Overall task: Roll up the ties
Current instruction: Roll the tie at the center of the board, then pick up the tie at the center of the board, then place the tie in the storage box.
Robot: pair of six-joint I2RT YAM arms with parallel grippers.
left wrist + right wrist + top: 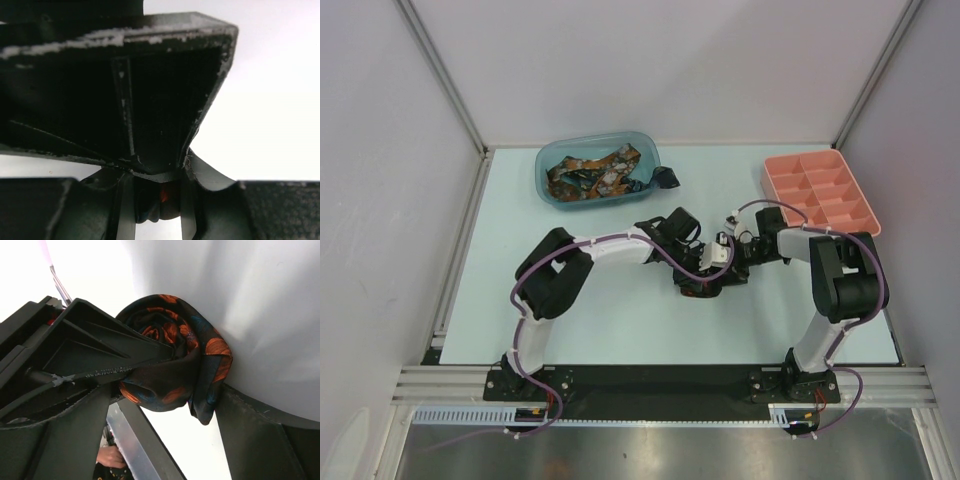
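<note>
Looking at the middle of the table (620, 330), we are seeing both arms meeting at the rolled tie (175, 355), a dark bundle blotched with orange, though we cannot tell whether it is resting on the surface. We are finding the left gripper (157, 200) standing narrow, pinching the roll's dark fabric between its fingers, while the right gripper (167, 390) is standing wide with a finger on either side of the bundle. Farther back, other ties (590, 178) are lying heaped in the blue bin (542, 170), and a pink compartment tray (772, 182) is sitting at the far right.
</note>
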